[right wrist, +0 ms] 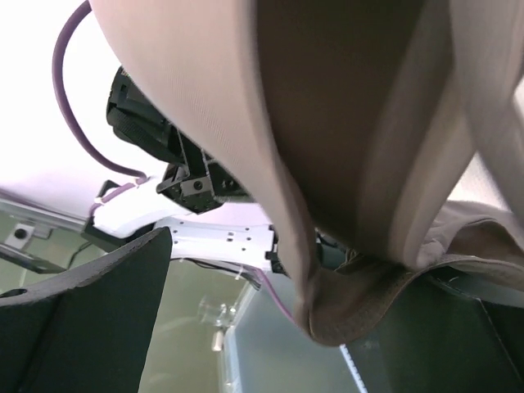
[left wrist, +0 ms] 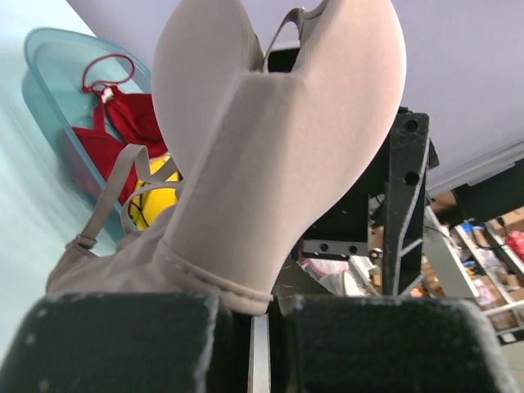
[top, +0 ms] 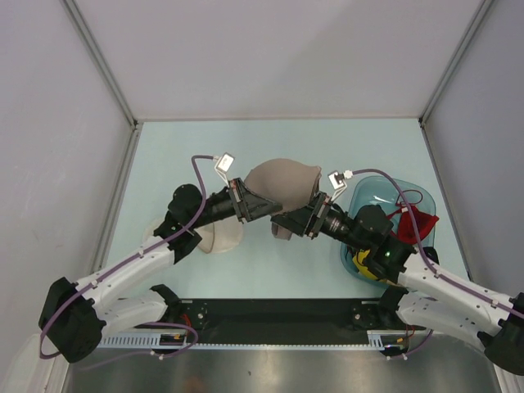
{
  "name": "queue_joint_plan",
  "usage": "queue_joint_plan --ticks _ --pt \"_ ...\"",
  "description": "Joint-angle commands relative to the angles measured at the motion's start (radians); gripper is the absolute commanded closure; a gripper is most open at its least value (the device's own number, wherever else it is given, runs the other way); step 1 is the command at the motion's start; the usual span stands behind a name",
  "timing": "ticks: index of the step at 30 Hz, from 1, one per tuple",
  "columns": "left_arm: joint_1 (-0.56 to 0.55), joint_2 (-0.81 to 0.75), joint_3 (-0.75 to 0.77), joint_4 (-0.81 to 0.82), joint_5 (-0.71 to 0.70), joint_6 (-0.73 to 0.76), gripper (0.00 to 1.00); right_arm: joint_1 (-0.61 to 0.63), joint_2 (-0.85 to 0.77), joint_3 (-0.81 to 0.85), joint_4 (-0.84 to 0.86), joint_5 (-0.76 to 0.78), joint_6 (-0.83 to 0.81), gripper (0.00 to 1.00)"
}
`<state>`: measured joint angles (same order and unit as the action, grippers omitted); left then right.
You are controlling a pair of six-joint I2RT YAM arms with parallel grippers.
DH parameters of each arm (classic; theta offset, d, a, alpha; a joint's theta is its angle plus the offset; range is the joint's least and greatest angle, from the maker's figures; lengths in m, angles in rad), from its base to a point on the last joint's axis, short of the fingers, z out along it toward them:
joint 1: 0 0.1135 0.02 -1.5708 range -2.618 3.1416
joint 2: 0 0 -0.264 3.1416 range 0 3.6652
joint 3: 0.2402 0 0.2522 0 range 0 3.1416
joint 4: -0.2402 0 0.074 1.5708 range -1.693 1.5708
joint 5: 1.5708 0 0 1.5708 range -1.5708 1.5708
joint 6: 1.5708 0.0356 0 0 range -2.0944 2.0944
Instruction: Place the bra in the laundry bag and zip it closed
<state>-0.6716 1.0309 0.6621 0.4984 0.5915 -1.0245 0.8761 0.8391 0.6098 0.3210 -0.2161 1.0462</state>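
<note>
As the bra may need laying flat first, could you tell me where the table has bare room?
Bare: the wide far strip of the pale teal table behind the lifted taupe fabric bra, and the near patch between the cream mesh laundry bag and the translucent teal basket. Crowded: the middle, where left gripper and right gripper meet.

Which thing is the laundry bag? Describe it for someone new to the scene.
On the pale teal table, look left of centre, under the left arm. The bag is the flat round cream-white piece lying there, partly hidden by the arm. The basket on the right is see-through teal, and the bra at centre is taupe.
</note>
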Motion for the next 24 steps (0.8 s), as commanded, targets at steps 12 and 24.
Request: queue_joint_plan --ticks 12,24 --pt "-0.002 -0.043 -0.067 0.164 0.073 -0.213 1.00 -0.078 0.061 0.034 0.159 -0.097 -0.132 0.00" --pt "-0.003 -0.012 -0.110 0.158 0.096 -0.256 1.00 -0.103 0.087 0.080 0.151 -0.132 -0.198 0.00"
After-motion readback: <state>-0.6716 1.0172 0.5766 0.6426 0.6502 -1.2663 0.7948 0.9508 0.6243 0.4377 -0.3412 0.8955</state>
